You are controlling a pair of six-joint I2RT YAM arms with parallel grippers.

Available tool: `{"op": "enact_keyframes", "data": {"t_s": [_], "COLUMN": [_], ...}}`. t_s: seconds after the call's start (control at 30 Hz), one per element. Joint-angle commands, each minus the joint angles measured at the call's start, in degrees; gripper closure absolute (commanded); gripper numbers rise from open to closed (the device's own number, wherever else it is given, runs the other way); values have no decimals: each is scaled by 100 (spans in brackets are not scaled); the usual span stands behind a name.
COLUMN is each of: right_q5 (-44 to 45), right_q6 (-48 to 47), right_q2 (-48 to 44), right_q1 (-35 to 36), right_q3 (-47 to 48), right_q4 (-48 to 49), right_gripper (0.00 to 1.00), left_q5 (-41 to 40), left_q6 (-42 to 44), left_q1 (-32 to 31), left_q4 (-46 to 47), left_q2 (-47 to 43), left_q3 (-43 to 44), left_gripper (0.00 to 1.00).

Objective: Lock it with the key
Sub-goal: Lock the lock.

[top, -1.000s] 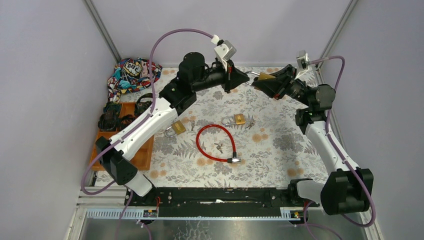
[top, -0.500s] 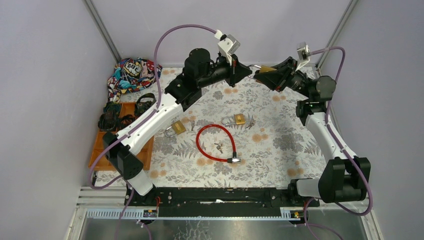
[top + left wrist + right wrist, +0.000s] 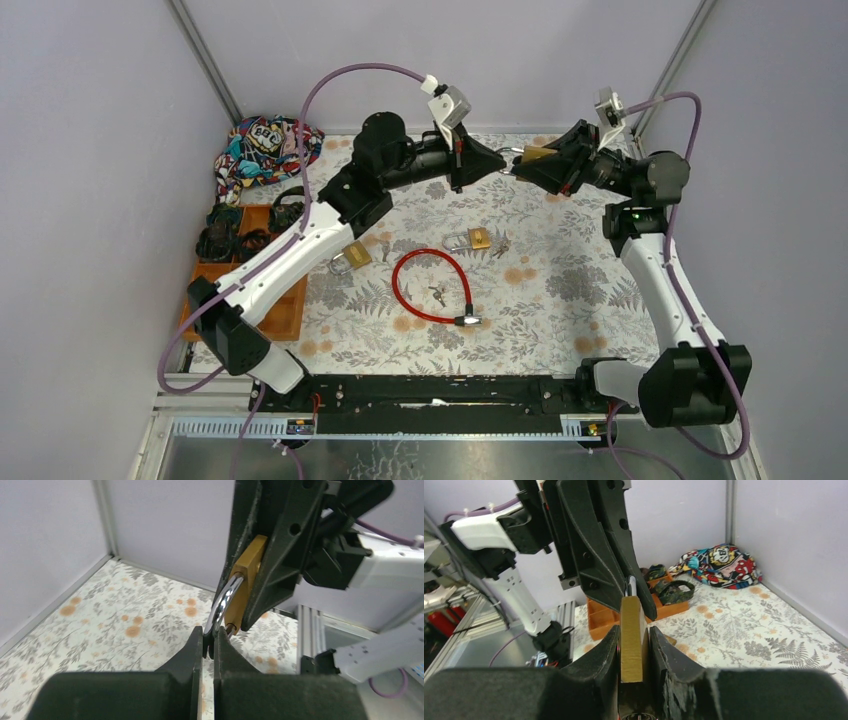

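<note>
Up near the back wall, the left gripper has its fingers drawn almost together, pinching the lower bend of a curved silver steel shackle. In the left wrist view the bend dips straight into the thin gap between them. That shackle belongs to a rectangular brass padlock, which the right gripper clamps by its flat sides, one black finger pressed to each face. The two grippers meet tip to tip in the air above the far part of the table, the padlock held clear of the surface. I cannot make out a key in either gripper.

Below them lies the floral-patterned tablecloth. Near its middle sits a red looped cable lock with a small bunch of keys inside the loop. Two more small brass padlocks rest just beyond it — one to the left, one above the loop. At the left edge stands an orange divided tray holding dark straps, and a bright comic-print cloth bundle lies in the far left corner.
</note>
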Motion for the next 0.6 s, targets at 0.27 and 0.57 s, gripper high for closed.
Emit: {"op": "enact_keyframes", "data": {"t_s": [0.27, 0.57], "right_q5": [-488, -663], "right_q6": [-1704, -2925], "right_q2": [-679, -1098], "right_q1": [163, -141], "right_q3": [631, 634], "right_q4": [-3288, -5037], "right_gripper": [37, 0], "left_q5": [2593, 2614], "left_q6": [-658, -131], "left_q1": [609, 1225], "left_q4": [1125, 465], "left_q2": [-444, -1216], "left_q3": [-31, -671], "left_gripper": [100, 100]}}
